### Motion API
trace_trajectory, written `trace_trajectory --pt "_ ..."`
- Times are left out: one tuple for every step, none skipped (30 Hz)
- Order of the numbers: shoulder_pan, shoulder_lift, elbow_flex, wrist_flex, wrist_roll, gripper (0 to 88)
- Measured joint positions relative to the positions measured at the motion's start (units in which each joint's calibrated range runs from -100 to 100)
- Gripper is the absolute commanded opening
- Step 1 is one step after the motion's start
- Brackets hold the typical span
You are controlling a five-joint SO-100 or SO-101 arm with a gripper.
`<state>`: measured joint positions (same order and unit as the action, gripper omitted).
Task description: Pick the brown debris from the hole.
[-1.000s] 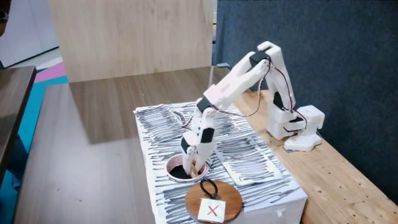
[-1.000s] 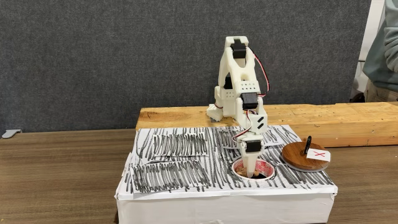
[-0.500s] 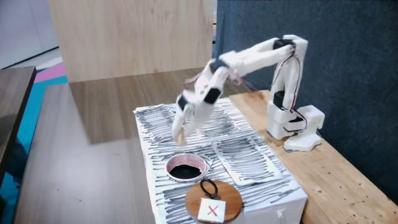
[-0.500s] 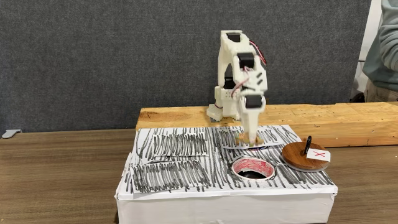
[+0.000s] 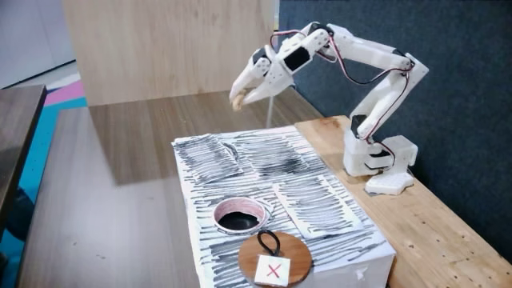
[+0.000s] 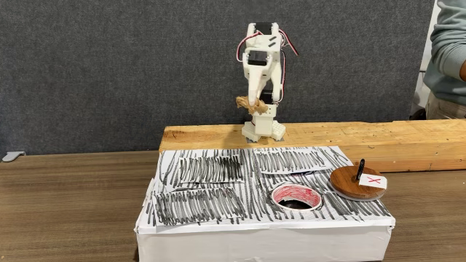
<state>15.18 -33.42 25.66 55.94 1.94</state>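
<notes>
We see an office or lab corner.
Behind the wooden plank [image 6: 291, 136] stands a grey felt partition [image 6: 116, 65], desks around.

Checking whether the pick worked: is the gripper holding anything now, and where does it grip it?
Yes. The gripper holds the brown debris at its jaw tips, raised well above the hole; the exact part gripped cannot be told.

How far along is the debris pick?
Done: the hole looks empty and dark in both fixed views, with the brown debris out of it. In hand: the gripper is raised high above the striped box, fingers shut on the lump. Left: setting it down somewhere; the wooden disc sits beside the hole.
</notes>
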Motion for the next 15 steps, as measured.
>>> trace_trajectory --pt "1.5 -0.8 0.0 0.9 0.0 1.0" --pt "2.6 -1.6 0.0 1.8 -0.1 1.0" --pt "3.1 -2.3 0.0 2.5 -0.1 1.1" --pt "3.2 -3.0 0.0 3.0 0.0 1.1" --pt "3.1 -3.9 0.0 3.3 0.2 1.1" --pt "3.1 -4.6 0.0 3.5 0.3 1.2" --pt "3.1 -5.4 0.0 3.7 0.3 1.2" --pt "3.2 -6.1 0.0 3.8 0.3 1.2" --pt "3.2 -6.8 0.0 3.8 0.3 1.2" --pt "3.2 -7.5 0.0 3.8 0.3 1.3" --pt "3.2 -8.0 0.0 3.8 0.3 1.4" --pt "3.2 -8.2 0.0 3.8 0.3 2.1" --pt "3.2 -8.4 0.0 3.8 0.3 3.8" --pt "3.2 -8.4 0.0 3.8 0.3 6.9" --pt "3.2 -8.5 0.0 3.8 0.3 10.3"
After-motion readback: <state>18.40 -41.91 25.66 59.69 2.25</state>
